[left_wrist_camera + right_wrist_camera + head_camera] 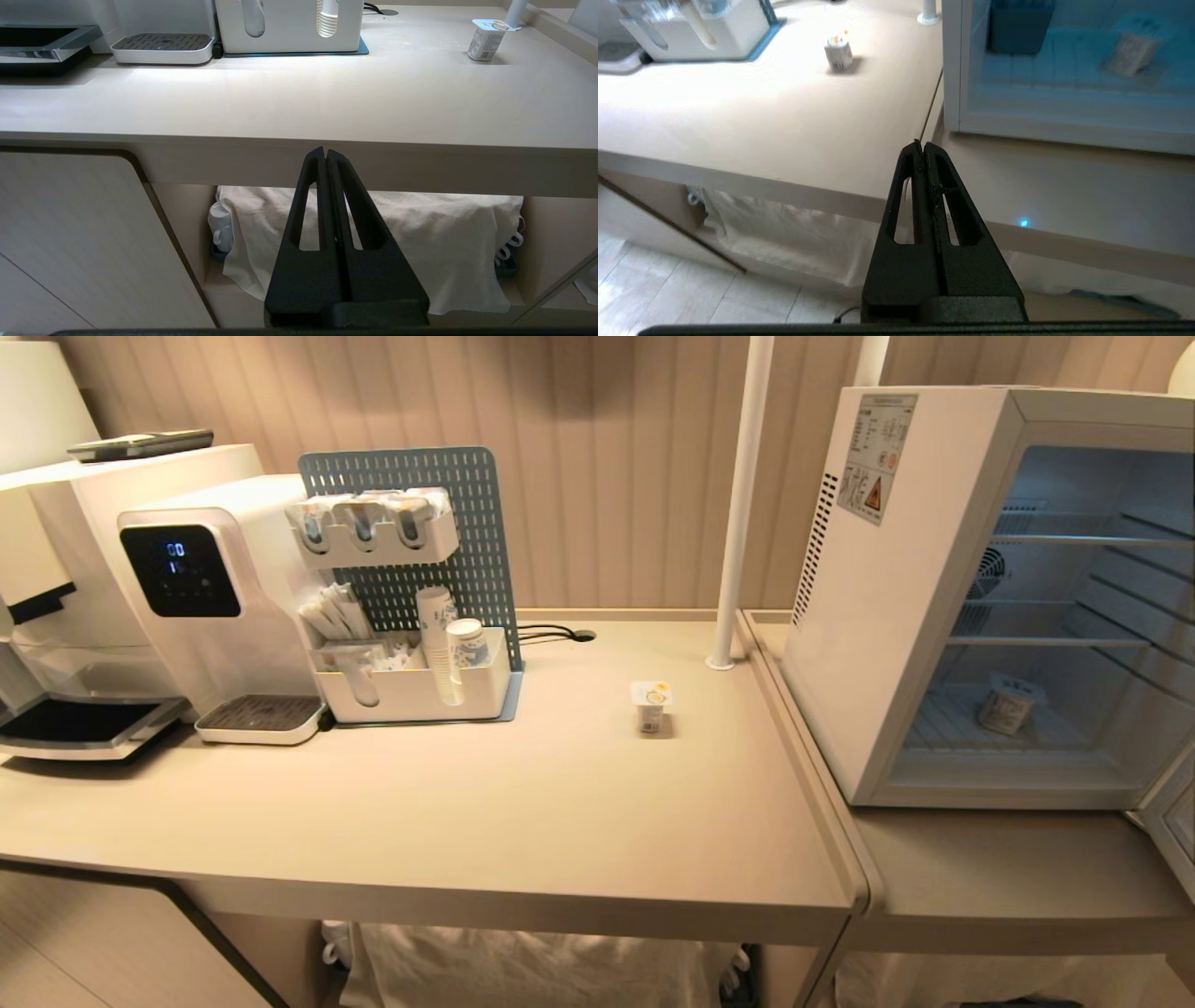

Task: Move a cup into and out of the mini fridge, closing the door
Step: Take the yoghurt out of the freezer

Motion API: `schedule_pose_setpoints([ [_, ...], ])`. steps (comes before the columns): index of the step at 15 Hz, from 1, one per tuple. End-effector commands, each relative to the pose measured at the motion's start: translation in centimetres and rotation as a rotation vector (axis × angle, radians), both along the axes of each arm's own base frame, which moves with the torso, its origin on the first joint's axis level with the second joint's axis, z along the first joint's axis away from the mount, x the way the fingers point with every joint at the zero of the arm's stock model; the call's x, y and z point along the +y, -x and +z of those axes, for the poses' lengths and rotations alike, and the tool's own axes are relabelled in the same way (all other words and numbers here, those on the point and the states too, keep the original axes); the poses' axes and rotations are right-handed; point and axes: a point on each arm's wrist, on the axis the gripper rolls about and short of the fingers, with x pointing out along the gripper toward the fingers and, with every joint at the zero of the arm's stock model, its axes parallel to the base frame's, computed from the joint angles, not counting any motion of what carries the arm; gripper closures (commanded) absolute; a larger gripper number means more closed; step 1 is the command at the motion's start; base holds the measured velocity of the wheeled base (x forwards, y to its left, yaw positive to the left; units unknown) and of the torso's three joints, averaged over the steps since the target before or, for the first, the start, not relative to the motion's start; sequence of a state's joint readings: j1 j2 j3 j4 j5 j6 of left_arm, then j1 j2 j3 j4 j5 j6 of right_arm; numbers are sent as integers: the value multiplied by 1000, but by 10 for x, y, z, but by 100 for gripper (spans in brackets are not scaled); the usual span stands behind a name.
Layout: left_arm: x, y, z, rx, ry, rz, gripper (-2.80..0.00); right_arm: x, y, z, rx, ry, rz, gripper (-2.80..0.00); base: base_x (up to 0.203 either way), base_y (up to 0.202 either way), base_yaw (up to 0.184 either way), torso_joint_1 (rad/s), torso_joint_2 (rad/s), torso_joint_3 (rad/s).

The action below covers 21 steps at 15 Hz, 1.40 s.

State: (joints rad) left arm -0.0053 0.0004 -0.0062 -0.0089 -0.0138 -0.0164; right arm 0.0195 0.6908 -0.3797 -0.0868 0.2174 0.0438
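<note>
A small white cup (651, 706) with a yellow-marked foil lid stands on the beige counter (523, 821), left of the white mini fridge (878, 616). The fridge is open. Only a corner of its door (1174, 821) shows at the far right edge. A second small packaged cup (1008, 702) lies on the fridge's lowest wire shelf. Neither arm is in the head view. My left gripper (325, 151) is shut and empty, low in front of the counter edge, far from the cup (486, 41). My right gripper (923, 145) is shut and empty, above the counter's front edge by the fridge (952, 70), short of the cup (838, 52).
Two white coffee machines (196, 588) and a white organizer (415, 691) with a blue pegboard and paper cups stand at the back left. A white pole (738, 523) rises beside the fridge. A seam (803, 747) splits the two counters. White cloth (420, 233) hangs beneath.
</note>
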Motion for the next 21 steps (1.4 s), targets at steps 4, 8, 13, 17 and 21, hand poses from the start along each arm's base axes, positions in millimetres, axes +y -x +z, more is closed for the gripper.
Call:
schedule_pose_setpoints([
  [4, 0, 0, 0, -1, 0, -1, 0, 6, -87, -22, 325, 6, 19, 0, 0, 0, 0, 0, 0, 0],
  [8, 0, 0, 0, -1, 0, 1, 0, 8, -160, -47, 470, 11, -109, 0, 0, 0, 0, 0, 0, 0],
  [13, 0, 0, 0, -1, 0, -1, 0, -26, -196, -59, 380, -33, -431, 0, 0, 0, 0, 0, 0, 0],
  [17, 0, 0, 0, -1, 0, -1, 0, -41, -214, -70, 338, 33, -667, -280, 0, 0, 0, 0, 0, 0],
  [21, 0, 0, 0, -2, 0, -1, 0, -47, -242, -89, 192, 112, -808, -280, 0, 0, 0, 0, 0, 8],
])
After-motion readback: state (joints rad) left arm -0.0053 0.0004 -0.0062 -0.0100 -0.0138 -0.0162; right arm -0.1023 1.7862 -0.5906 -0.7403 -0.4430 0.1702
